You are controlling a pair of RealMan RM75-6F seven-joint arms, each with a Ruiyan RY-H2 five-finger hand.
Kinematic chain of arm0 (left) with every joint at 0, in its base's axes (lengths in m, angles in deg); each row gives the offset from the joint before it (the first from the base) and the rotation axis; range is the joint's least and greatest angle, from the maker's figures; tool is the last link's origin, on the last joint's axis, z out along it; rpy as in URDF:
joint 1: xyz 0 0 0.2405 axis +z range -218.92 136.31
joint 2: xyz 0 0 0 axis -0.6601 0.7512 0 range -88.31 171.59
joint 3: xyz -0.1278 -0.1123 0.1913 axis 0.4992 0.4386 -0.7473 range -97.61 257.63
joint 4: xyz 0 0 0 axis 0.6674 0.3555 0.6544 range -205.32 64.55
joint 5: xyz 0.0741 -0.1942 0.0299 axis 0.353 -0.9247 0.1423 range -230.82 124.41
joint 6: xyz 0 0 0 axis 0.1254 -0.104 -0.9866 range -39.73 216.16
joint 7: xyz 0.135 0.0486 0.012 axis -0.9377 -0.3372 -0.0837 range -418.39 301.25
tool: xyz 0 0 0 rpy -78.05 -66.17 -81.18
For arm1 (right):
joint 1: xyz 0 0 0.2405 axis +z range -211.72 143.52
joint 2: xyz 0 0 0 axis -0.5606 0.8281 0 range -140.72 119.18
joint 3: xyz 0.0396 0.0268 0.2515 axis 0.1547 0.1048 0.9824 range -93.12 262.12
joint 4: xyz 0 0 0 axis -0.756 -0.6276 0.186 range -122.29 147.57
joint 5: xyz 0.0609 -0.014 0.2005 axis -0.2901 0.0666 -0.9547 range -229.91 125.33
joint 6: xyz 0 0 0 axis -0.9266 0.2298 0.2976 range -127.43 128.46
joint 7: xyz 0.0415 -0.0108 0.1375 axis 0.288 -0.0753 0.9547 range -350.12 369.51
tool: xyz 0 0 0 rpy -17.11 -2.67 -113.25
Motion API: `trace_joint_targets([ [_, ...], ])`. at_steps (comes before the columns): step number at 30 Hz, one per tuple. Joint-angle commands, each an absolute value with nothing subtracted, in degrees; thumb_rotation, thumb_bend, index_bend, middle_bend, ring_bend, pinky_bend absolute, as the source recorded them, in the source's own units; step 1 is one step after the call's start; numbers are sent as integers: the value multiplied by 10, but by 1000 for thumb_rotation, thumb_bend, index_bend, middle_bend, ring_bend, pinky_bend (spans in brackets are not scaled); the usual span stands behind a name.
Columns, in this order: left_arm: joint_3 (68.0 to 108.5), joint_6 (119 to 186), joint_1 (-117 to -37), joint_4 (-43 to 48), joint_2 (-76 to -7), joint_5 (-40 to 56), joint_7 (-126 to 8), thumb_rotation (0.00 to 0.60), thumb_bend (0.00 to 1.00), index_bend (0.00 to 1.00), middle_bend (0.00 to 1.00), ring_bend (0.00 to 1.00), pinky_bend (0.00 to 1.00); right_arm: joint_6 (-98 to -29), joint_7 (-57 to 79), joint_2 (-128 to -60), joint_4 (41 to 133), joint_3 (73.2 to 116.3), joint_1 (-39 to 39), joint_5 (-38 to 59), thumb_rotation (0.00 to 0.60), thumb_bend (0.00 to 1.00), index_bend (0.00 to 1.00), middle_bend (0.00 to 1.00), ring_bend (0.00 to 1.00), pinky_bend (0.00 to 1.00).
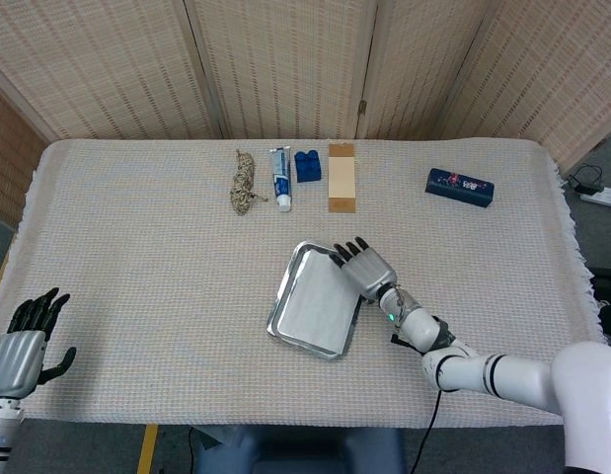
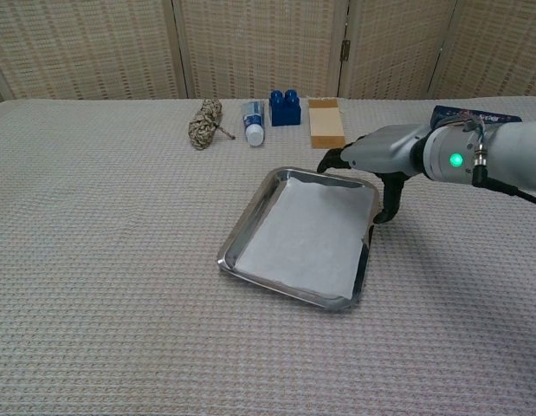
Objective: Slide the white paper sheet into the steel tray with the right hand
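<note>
The white paper sheet (image 2: 309,236) lies flat inside the steel tray (image 2: 242,238) on the counter (image 2: 103,260), so the sliding looks done. The right hand (image 2: 380,160) is seen at the tray's far right corner with fingers spread and nothing held. It should be lifted straight up and pulled away gently, so the tray is not bumped and the paper is not dragged out. The left hand (image 1: 24,346) rests open, well apart from the tray.
</note>
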State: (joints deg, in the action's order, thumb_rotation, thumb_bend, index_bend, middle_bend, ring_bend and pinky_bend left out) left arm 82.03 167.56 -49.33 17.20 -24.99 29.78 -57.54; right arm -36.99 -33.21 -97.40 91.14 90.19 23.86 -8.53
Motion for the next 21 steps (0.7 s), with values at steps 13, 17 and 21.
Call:
trace_joint_targets([
  [13, 820, 1683, -492, 175, -246, 305, -563, 600, 438, 0, 0, 0, 0, -467, -139, -844, 1113, 880, 150, 106, 600, 289, 0, 23, 25, 25],
  [17, 818, 1685, -492, 177, -248, 310, -574, 600, 438, 0, 0, 0, 0, -478, -102, -812, 1124, 849, 122, 176, 600, 426, 0, 639, 766, 912],
  [21, 816, 1680, -494, 179, -250, 312, -580, 600, 438, 0, 0, 0, 0, -446, -119, -789, 1138, 834, 126, 154, 600, 619, 0, 874, 986, 1000],
])
